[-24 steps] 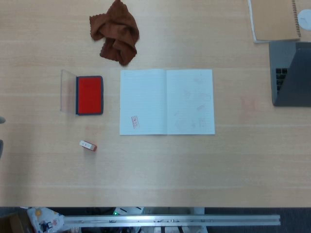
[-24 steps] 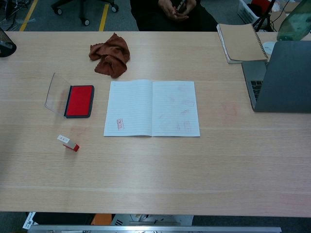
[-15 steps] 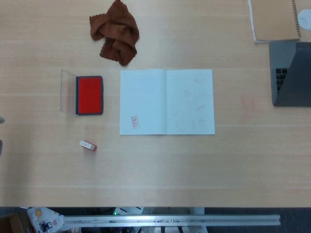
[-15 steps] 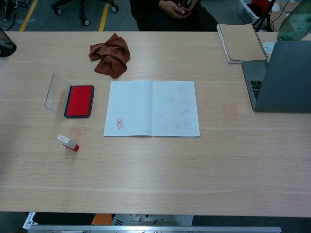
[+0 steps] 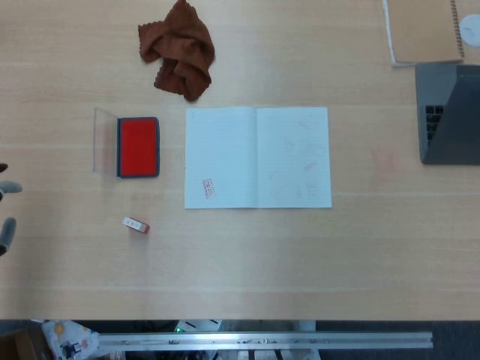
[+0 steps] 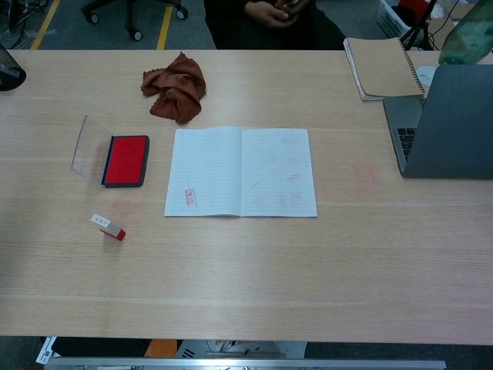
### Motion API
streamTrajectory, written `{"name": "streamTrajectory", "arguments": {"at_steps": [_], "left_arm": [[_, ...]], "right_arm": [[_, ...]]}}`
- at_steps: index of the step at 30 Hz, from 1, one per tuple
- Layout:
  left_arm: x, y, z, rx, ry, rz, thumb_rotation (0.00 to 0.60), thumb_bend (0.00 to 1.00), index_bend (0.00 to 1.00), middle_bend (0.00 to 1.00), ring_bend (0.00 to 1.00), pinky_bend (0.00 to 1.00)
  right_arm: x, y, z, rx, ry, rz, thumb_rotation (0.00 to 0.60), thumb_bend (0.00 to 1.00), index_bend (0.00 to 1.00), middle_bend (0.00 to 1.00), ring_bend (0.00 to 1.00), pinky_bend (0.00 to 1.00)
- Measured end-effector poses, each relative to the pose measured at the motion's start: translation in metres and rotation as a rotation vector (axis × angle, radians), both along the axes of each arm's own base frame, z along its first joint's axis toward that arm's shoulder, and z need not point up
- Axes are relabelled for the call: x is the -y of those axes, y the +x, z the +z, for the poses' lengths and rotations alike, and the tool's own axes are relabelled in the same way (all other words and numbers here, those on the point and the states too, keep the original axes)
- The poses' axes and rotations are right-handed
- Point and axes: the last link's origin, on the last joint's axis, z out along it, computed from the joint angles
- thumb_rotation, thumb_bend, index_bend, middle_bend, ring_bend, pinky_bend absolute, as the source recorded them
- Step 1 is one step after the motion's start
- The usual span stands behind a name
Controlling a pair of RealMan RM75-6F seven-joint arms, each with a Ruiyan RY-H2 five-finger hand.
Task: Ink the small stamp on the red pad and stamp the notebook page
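Apparently the stamping is still to come: the small stamp [image 6: 108, 227] lies on its side on the worktop [image 6: 254, 270], below the red pad [image 6: 125, 159], long axis diagonal, red end toward the near edge. Right of the pad, the notebook [image 6: 240, 171] carries a red mark [image 6: 189, 197] in its lower-left corner. Only fingertips of the left hand [image 5: 6, 210] show far left of the pad; I cannot tell its state. The right hand is out of sight.

Brown cloth [image 5: 179, 50], laptop [image 5: 448, 114], spiral pad [image 5: 424, 30]
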Motion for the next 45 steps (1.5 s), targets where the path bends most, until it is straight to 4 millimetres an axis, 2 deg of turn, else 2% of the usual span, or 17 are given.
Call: {"name": "streamTrajectory", "arguments": {"at_steps": [6,11,16,34,45], "left_arm": [[-0.005,0.003,-0.004,-0.003,-0.090,-0.037,0.600,0.33,0.35,0.21,0.16,0.19],[-0.009,0.006,-0.011,-0.021,-0.164,-0.073,0.600,0.30,0.28,0.20,0.16,0.19],[-0.013,0.007,-0.020,-0.055,-0.232,-0.097,0.600,0.29,0.26,0.20,0.16,0.19],[-0.026,0.013,-0.060,-0.208,-0.427,-0.196,0.600,0.29,0.28,0.15,0.11,0.15],[-0.037,0.011,-0.080,-0.241,-0.451,-0.159,0.600,0.29,0.28,0.24,0.18,0.15]], "right_arm": [[0.003,0.003,0.002,0.008,-0.034,0.013,0.600,0.36,0.52,0.52,0.39,0.48],[0.008,0.003,0.007,0.010,-0.097,0.009,0.600,0.35,0.51,0.48,0.32,0.38],[0.011,0.003,0.010,0.003,-0.150,-0.009,0.600,0.35,0.51,0.48,0.31,0.38],[0.008,-0.001,0.004,-0.001,-0.117,-0.035,0.600,0.35,0.51,0.46,0.28,0.35],[0.006,-0.007,0.001,0.001,-0.097,-0.056,0.600,0.35,0.51,0.46,0.28,0.35]]}}
